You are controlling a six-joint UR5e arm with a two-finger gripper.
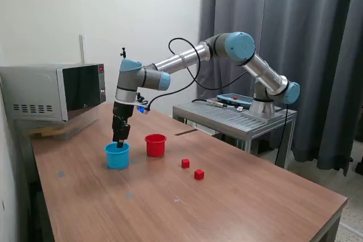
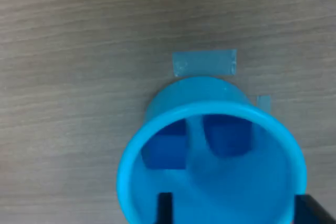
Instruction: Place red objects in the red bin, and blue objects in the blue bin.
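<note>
The light blue cup [image 1: 117, 157] stands on the wooden table, and my gripper [image 1: 120, 141] hangs right over it with its fingertips at the rim. In the wrist view I look down into the cup [image 2: 131, 166]. Two dark blue cubes [image 2: 164, 150] [image 2: 227, 134] lie side by side on its bottom. My gripper [image 2: 239, 211] is open, with its dark fingertips [image 2: 164, 208] wide apart and nothing between them. The red cup [image 1: 155, 145] stands just to the exterior view's right of the blue cup. Two small red cubes [image 1: 185, 163] [image 1: 199, 174] lie on the table further right.
A microwave [image 1: 54, 92] stands at the back on the exterior view's left. A metal cart [image 1: 238, 114] behind the table carries the arm's base. Patches of blue tape [image 2: 205, 62] are stuck to the table beside the blue cup.
</note>
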